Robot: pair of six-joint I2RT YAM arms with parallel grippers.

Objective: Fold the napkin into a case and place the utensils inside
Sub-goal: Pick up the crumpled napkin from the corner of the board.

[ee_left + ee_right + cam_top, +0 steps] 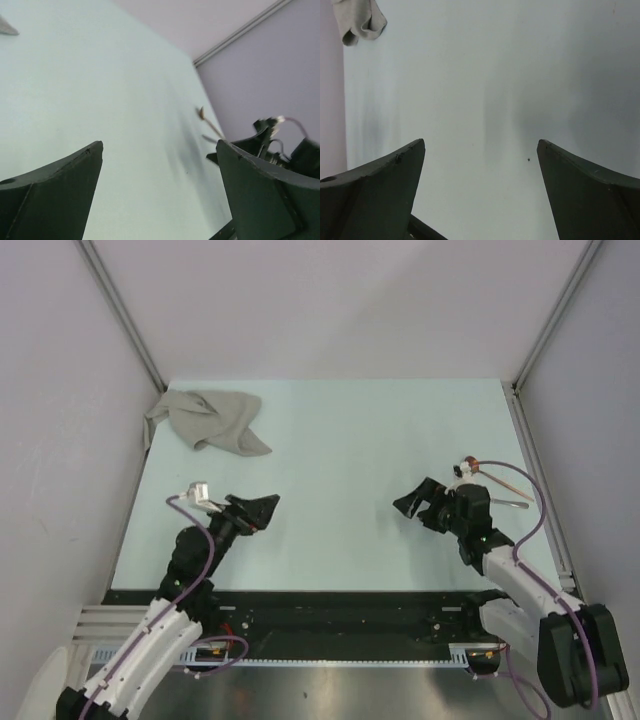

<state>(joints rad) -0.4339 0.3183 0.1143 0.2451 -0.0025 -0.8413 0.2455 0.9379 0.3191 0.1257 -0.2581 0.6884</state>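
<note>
The grey-beige napkin [208, 420] lies crumpled in the far left corner of the table; a corner of it shows in the right wrist view [357, 21]. No folded case is in view. The utensils lie at the right edge: a copper spoon [497, 472] and a thin silvery piece [515, 504], also small in the left wrist view [209, 122]. My left gripper [262, 508] is open and empty near the front left. My right gripper [412, 500] is open and empty, pointing left, just left of the utensils.
Pale table [340, 460] enclosed by grey walls with metal rails at left [120, 310] and right [555, 310]. A black rail [330, 610] runs along the near edge by the arm bases.
</note>
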